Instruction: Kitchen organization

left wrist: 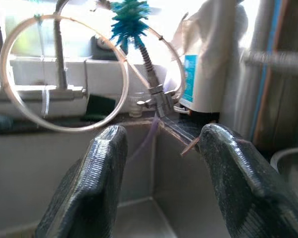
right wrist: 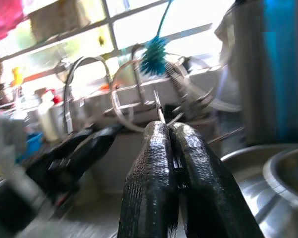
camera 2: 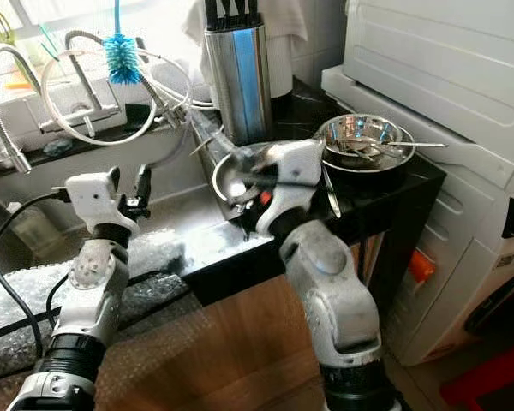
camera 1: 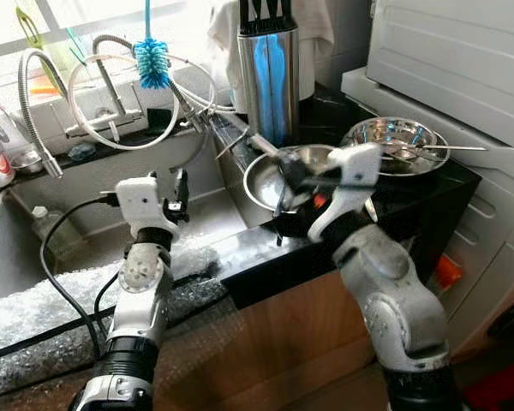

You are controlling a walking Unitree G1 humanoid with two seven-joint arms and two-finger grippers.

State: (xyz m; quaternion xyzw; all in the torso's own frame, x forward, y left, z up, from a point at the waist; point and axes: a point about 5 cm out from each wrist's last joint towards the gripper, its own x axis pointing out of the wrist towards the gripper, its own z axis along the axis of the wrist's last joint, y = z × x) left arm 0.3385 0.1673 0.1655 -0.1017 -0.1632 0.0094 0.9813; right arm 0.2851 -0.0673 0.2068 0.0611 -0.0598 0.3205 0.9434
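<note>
Both arms fill the near part of the head views, rising from the bottom of the view, with a bubble-wrap sheet [camera 1: 34, 317] by the left one. Biggest thing past them is the white appliance [camera 1: 454, 51] on the right, then the sink [camera 1: 206, 218] under the window with its coiled hose [camera 1: 124, 103] and teal bottle brush [camera 1: 152, 60]. A steel knife block [camera 1: 268, 81] stands on the black counter [camera 1: 437, 193], with a small steel bowl [camera 1: 278, 175] inside a larger one just in front of it and another bowl [camera 1: 394, 144] holding utensils beside it.

Right gripper [right wrist: 171, 163] hangs over the nearer bowls with its fingers pinched together on something thin and metal poking out between them, maybe a knife or skewer, too slim and blurred to call. Left gripper [left wrist: 159, 173] hovers over the sink, fingers spread wide, holding nothing.

Progress-wise, it looks like early-to-middle: one item is in hand, but the bowls and loose utensils haven't been put away, so most of the tidying seems left.
</note>
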